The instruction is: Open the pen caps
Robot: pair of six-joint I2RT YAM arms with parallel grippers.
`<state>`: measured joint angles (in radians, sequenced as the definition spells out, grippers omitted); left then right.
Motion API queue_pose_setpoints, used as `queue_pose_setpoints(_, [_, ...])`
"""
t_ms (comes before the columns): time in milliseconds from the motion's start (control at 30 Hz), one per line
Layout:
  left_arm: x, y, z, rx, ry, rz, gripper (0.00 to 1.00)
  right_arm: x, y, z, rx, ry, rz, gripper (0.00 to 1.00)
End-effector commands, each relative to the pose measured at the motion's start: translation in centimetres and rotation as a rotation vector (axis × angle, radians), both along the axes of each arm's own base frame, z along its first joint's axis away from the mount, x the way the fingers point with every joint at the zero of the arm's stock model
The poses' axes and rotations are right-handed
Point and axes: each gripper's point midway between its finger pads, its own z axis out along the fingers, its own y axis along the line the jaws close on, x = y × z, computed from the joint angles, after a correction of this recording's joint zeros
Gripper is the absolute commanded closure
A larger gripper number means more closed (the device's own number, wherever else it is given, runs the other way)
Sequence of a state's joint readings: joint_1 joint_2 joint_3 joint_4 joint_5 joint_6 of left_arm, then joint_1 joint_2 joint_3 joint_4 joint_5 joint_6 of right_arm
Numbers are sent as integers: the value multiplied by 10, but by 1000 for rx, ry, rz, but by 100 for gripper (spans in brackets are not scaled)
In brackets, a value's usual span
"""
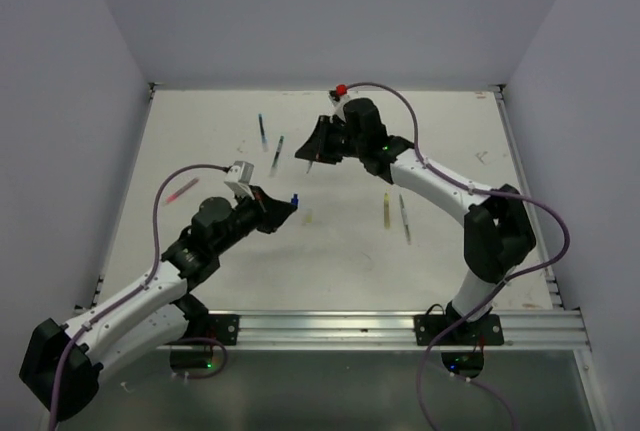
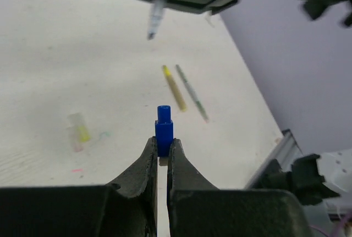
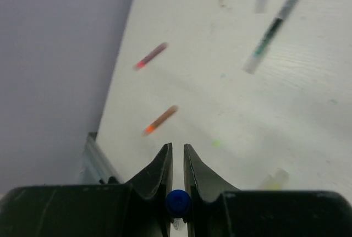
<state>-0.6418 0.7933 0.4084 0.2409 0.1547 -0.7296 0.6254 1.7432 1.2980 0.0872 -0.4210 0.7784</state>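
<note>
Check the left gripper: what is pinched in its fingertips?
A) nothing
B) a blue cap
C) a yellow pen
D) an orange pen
B: the left wrist view shows the left gripper shut on a stubby blue cap; the right gripper holds a pen.

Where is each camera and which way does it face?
Top: above, behind the bases, facing down at the table; left arm, right arm show.
Left wrist: faces the right gripper; own fingers pinch a blue cap.
Right wrist: faces the table's left side; own fingers hold a pen.
Top and left wrist share the yellow pen.
</note>
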Motion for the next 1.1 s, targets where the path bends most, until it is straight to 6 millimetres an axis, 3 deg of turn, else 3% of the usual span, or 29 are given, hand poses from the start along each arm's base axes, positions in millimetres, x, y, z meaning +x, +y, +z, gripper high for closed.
queue_pose_setpoints(0, [15,43,-62,246,158,224,100,-18,-99,-60,-598,152,-173,100])
queue_pose_setpoints(33, [12,46,-73,254,177,228,100,-21,-111,-67,-664,156,-182,100])
queue_pose_setpoints(67, [18,42,-63,213,136,234,100,-26,-118,-72,-693,170,-172,100])
queue_pose_setpoints(200, [27,49,-69,237,107,285,100,-52,-143,-99,-770,229,-140,100])
queue_pose_setpoints(367, [37,45,-80,268,104,282,100,-70,-168,-129,-889,287,-121,100])
queue_pose_setpoints(733, [56,39,-121,360,145,262,97,-64,-180,-157,-967,312,-167,100])
queue_pose_setpoints(1067, [63,25,-139,355,173,223,96,-57,-196,-174,-1035,309,-212,100])
